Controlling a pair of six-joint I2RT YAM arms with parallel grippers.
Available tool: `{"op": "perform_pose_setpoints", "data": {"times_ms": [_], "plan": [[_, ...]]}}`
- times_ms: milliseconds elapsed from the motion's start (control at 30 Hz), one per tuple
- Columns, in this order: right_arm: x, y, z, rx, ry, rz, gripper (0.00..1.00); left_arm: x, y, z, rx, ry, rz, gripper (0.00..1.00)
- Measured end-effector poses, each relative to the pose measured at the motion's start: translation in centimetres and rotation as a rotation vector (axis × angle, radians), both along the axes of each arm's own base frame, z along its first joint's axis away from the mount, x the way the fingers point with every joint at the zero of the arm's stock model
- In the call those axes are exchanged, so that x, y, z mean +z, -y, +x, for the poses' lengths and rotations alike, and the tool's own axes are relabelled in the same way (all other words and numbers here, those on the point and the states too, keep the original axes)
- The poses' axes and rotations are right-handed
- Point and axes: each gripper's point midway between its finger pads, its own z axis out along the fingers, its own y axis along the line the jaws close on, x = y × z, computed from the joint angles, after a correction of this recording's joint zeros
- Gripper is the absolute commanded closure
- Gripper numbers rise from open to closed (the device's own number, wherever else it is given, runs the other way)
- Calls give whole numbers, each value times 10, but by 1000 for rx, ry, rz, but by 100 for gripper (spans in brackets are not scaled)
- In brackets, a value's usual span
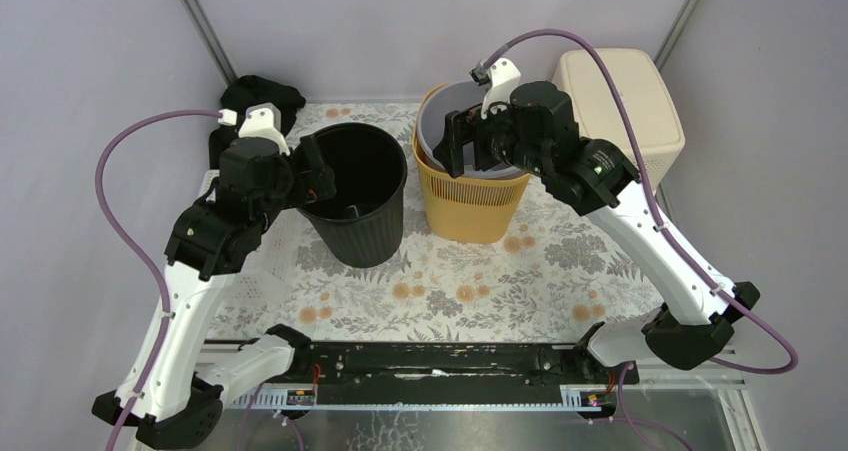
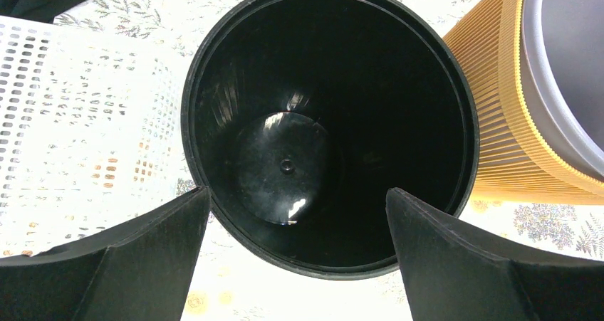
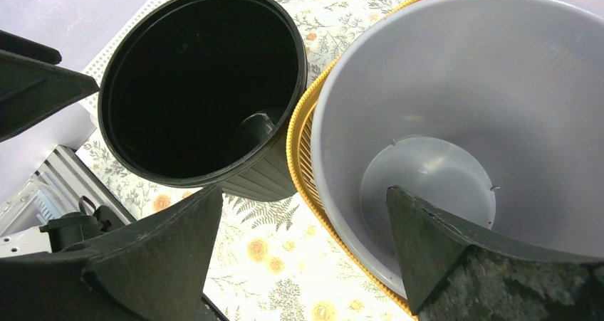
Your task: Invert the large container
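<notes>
A black ribbed bin [image 1: 360, 226] stands upright and empty on the flowered cloth. To its right a yellow ribbed bin [image 1: 470, 206] stands upright with a grey bin [image 1: 435, 121] nested in it. My left gripper [image 1: 320, 171] is open and empty at the black bin's left rim; its wrist view looks straight down into the black bin [image 2: 285, 164] between the left gripper's [image 2: 298, 193] jaws. My right gripper [image 1: 455, 146] is open and empty. In its wrist view the right gripper [image 3: 304, 189] straddles the yellow rim [image 3: 299, 164], one finger over the grey bin [image 3: 463, 86]. Contact cannot be told.
A beige container [image 1: 625, 91] lies bottom up at the back right, against the wall. A white perforated basket [image 2: 71, 107] lies left of the black bin. A black object [image 1: 260, 96] sits at the back left. The black bin [image 3: 199, 86] nearly touches the yellow one [image 2: 498, 122].
</notes>
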Motion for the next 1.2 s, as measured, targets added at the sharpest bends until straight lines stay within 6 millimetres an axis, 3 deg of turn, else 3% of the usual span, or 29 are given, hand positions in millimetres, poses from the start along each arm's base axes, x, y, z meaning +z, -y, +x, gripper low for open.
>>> {"op": "perform_pose_setpoints", "data": {"times_ms": [433, 733, 1200], "plan": [[-3, 2, 0, -5, -2, -10, 0, 0, 4, 0, -17, 0, -10, 0], [-4, 3, 2, -14, 1, -18, 1, 4, 5, 3, -29, 21, -2, 0], [-28, -17, 15, -25, -91, -6, 1, -4, 11, 8, -48, 9, -7, 0]]}}
